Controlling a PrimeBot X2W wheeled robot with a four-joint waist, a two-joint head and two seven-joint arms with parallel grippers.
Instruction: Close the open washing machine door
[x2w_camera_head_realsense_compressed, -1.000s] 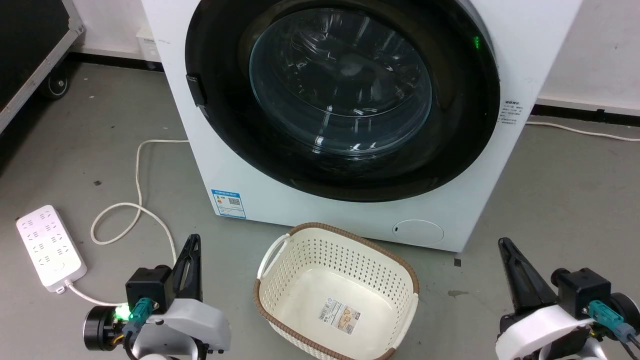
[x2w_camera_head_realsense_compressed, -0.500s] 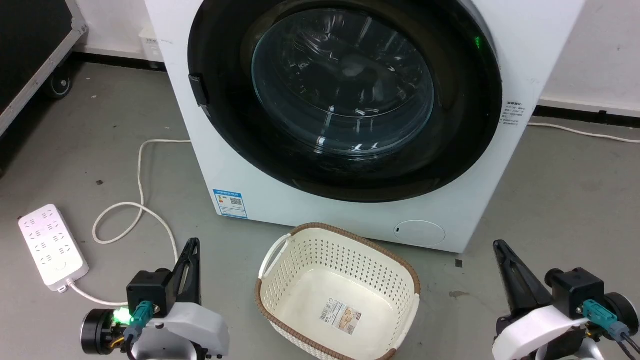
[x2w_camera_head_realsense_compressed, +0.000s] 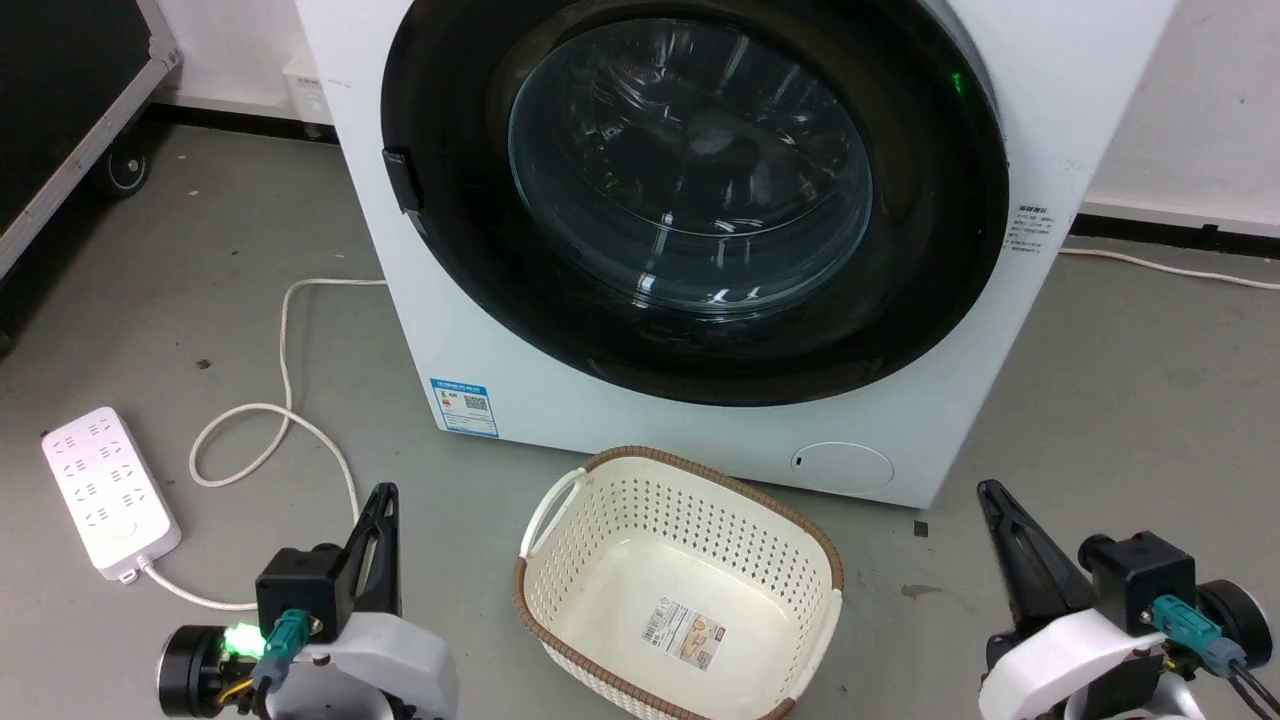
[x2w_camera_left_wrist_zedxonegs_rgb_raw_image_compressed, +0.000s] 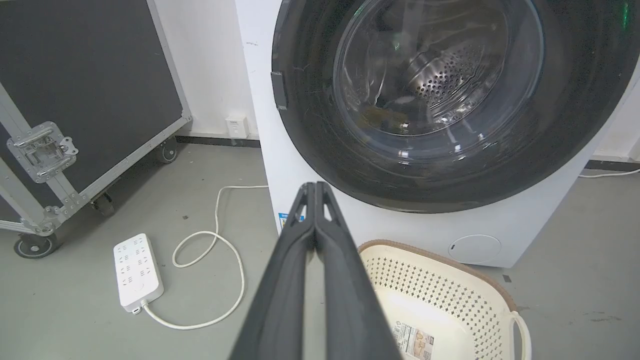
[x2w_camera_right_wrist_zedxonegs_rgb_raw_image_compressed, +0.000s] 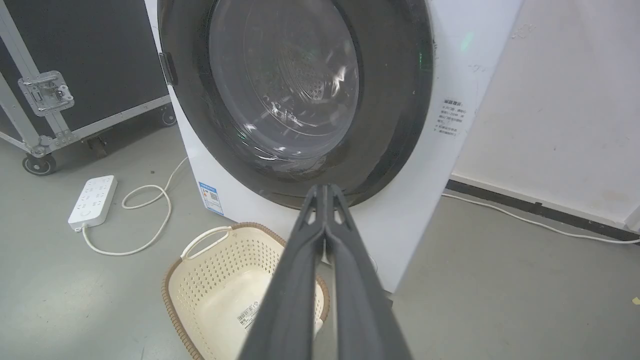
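Note:
The washing machine is a white box straight ahead of me on the floor. Its round black-rimmed door lies flat against the machine's front, and the steel drum shows through the glass bowl. The door's latch tab sits on the rim's left side. My left gripper hangs low at the lower left, shut and holding nothing; the left wrist view shows its tips pressed together. At the lower right my right gripper is also shut and empty, fingers together. Both are well short of the door.
A cream perforated basket with a brown rim stands on the floor between my grippers, just before the machine. A white power strip and its looped cable lie at the left. A black wheeled case stands further left.
The head view has drifted slightly, so the machine sits a little further right in it. Both grippers show a touch lower, still shut. The door looks the same.

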